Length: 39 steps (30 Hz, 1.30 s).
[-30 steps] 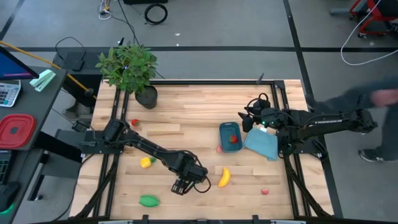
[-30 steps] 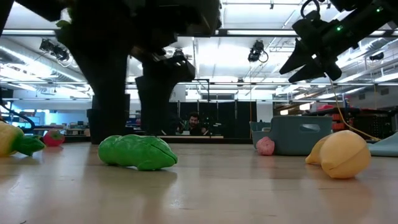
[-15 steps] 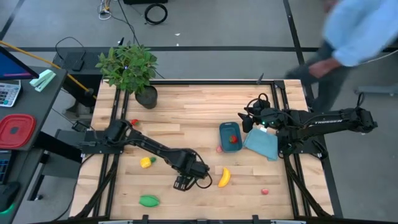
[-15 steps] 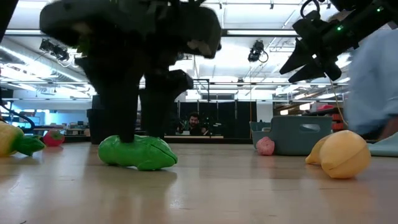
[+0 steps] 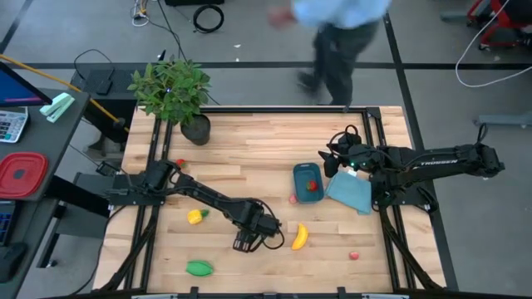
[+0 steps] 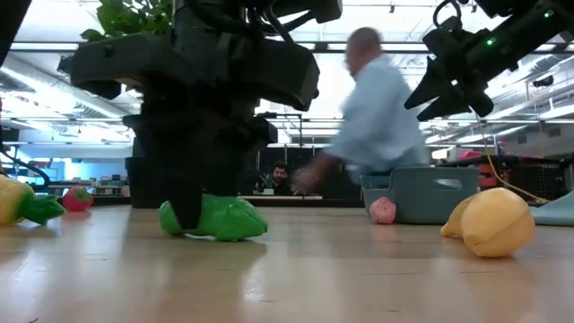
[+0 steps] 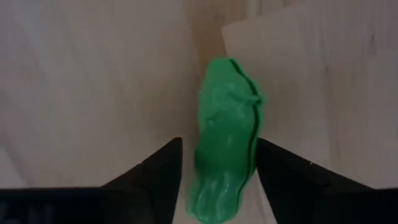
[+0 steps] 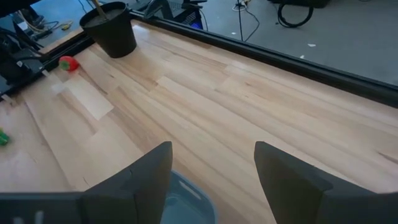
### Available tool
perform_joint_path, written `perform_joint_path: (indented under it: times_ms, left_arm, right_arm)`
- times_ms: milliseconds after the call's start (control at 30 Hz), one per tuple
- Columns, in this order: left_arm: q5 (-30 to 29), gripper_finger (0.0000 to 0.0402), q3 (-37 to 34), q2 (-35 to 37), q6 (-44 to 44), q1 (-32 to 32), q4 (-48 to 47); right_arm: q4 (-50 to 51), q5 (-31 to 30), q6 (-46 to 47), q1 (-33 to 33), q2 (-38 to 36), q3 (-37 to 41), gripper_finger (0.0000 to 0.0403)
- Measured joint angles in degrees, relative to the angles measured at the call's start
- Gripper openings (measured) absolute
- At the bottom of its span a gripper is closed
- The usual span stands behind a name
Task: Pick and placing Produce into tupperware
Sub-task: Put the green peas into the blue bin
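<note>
High view | tupperware (image 5: 307, 183): red produce (image 5: 312, 186) inside | left gripper (image 7: 217, 171) spread astride green piece (image 7: 227, 140) | right gripper (image 8: 211, 171) spread

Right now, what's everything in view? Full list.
banana: 1, yellow, front centre
stemmed piece: 1, yellow and green, front left
oblong pieces: 2, green, one near the front edge, one under the left pincer
small pieces: 4, red or pink, back left, in tub, beside tub, front right
tub: 1, dark blue, right of centre
flat piece: 1, light blue, beside tub
potted plant: 1, green, back left
container: 1, red, side desk
person: 1, pale blue shirt, beyond table
left pincer: open, astride oblong piece
right pincer: open, above tub
</note>
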State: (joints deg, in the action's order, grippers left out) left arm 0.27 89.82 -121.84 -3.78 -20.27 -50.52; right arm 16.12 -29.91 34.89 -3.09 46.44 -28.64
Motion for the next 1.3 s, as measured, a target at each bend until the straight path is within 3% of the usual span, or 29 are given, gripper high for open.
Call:
perform_joint_path:
  times_ms: [200,400,567,700,867,1067,1200,1300]
  left_arm:
    - [-2.4,0.0120,1.0,0.0,3.4,0.1,-0.8]
    - [-12.5,0.0121,7.5,0.0,6.7,1.9,-4.3]
    - [-19.4,0.0165,15.0,0.0,14.2,4.8,-6.0]
    - [-19.8,0.0162,19.9,0.1,20.6,8.9,-3.1]
    - [-19.8,0.0113,22.6,0.1,27.0,14.3,2.7]
    - [-18.2,0.0058,22.3,0.1,25.1,17.9,-2.1]
    - [-11.7,0.0058,22.1,-1.2,25.4,18.2,-6.0]
    - [-10.7,0.0085,22.2,-2.5,29.0,17.3,-5.4]
  right_arm:
    - [0.0,0.0,0.0,0.0,0.0,0.0,0.0238]
    - [0.0,0.0,0.0,0.0,0.0,0.0,0.0238]
    - [0.0,0.0,-0.1,0.0,0.0,0.0,0.0238]
    - [0.0,0.0,-0.1,0.0,0.0,0.0,0.0238]
    - [0.0,0.0,-0.1,0.0,0.0,0.0,0.0238]
    - [0.2,0.0,-0.8,0.0,0.0,0.0,0.0238]
    - [0.2,-0.1,-2.0,0.0,0.0,0.0,0.0238]
    - [0.3,-0.1,-2.2,0.0,0.0,0.0,0.0238]
